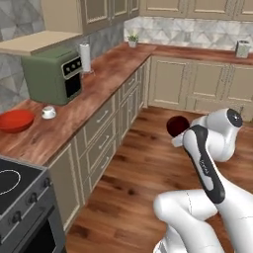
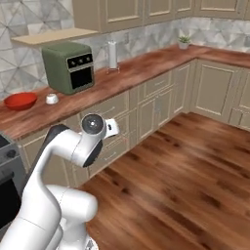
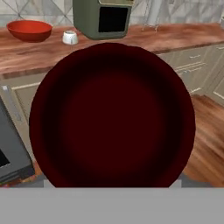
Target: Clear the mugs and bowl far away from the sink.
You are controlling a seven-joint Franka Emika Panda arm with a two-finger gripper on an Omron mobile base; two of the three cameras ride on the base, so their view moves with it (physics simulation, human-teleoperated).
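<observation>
The dark maroon mug (image 1: 177, 125) hangs in the air over the wooden floor, with my gripper (image 1: 177, 133) shut on it. In the hand view this mug (image 3: 111, 116) looms very close and hides the fingertips. The red bowl (image 1: 16, 120) (image 2: 20, 101) (image 3: 29, 29) sits on the wooden counter (image 1: 74, 116), left of the oven. The white mug (image 1: 48, 112) (image 2: 52, 99) (image 3: 70, 37) stands just right of the bowl. The sink is out of view.
A green toaster oven (image 1: 54, 74) (image 2: 68, 66) stands on the counter behind the white mug. A paper towel roll (image 1: 85, 58) is further along it. A stove (image 1: 15, 197) lies at the near left. Cabinet drawers (image 1: 101, 133) face the open floor (image 1: 143, 168).
</observation>
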